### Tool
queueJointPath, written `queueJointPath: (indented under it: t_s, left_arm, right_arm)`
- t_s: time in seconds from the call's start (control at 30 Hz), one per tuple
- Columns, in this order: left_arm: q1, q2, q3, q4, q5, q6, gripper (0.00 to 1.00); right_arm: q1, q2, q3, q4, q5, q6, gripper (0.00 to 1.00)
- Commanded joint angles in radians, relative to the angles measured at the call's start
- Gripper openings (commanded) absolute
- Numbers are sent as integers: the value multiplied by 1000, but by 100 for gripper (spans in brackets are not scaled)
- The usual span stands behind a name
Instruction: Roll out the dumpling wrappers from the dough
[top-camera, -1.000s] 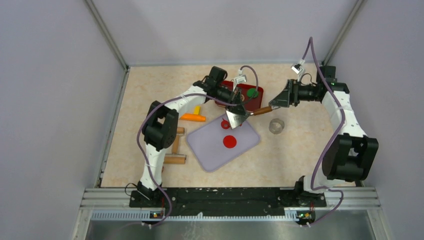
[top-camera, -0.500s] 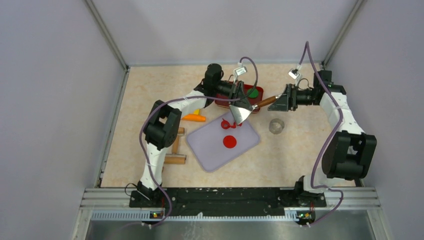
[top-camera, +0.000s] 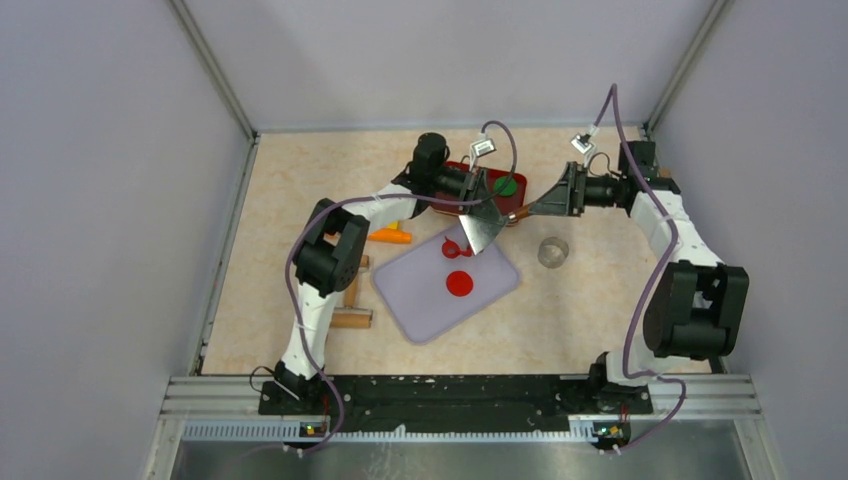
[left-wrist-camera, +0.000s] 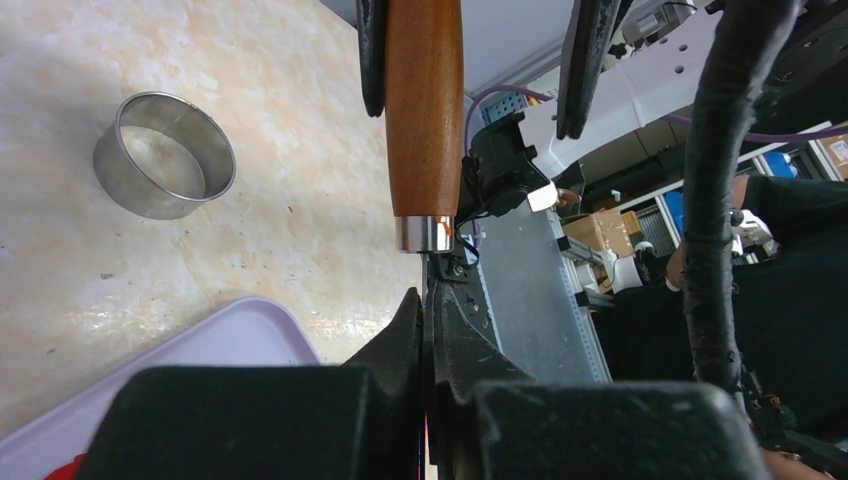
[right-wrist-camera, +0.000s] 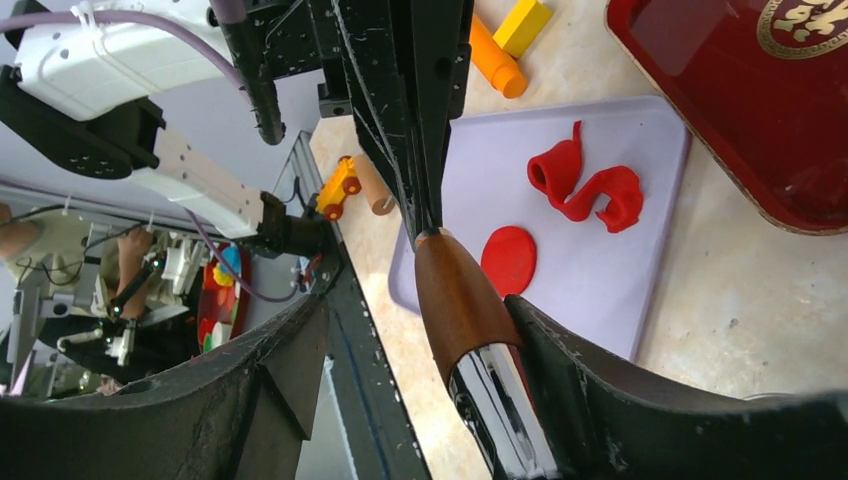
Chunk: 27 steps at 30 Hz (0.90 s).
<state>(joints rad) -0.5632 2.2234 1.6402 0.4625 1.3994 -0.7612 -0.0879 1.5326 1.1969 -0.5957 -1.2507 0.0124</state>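
A flat round red dumpling wrapper (top-camera: 459, 283) lies on the lilac board (top-camera: 415, 305); it also shows in the right wrist view (right-wrist-camera: 508, 260). Ragged curly red dough (top-camera: 453, 246) lies behind it on the board (right-wrist-camera: 585, 185). My left gripper (top-camera: 483, 208) is shut on the metal blade (top-camera: 480, 230) of a scraper and holds it above the board's far edge; its jaws (left-wrist-camera: 428, 300) pinch the thin blade edge-on. My right gripper (top-camera: 542, 207) is open around the scraper's wooden handle (right-wrist-camera: 455, 300), which rests against one finger (right-wrist-camera: 600, 370).
A dark red tray (top-camera: 492, 205) with a green disc (top-camera: 505, 185) stands behind the board. A steel ring cutter (top-camera: 552, 251) sits right of the board. An orange cylinder and a wooden rolling pin (top-camera: 350, 295) lie to the left.
My left gripper lifted and turned the scraper toward the back. My right gripper moved left along the handle, which now sits between its open jaws.
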Motion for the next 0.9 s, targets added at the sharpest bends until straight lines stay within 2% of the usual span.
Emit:
queueJointPath:
  t_s: [0.0,0.2,0.53,0.6,0.77,0.83,0.87]
  left_arm:
    - [3,-7,43,41,13,-12,0]
    - [5,-1,43,34,13,-9,0]
    - [5,0,38,33,19,-12,0]
    - [5,1,38,34,21,-13,0]
    - [5,2,40,33,17,-14,0]
    - [7,-1,38,21,3,-2,9]
    - [10,-5,38,2,-5,8,14]
  right_arm:
    - [38,-59,-36,119,-17,71,64]
    - [43,-54,-45,189,-21,133,55]
    - [43,-49,-68,291,-2,199,47]
    - [46,-47,-69,296,0,200,41]
    - [48,-45,-80,303,24,198,10]
    - [47,-48,-86,308,38,204,0]
    - [48,-49,-90,315,45,212,0]
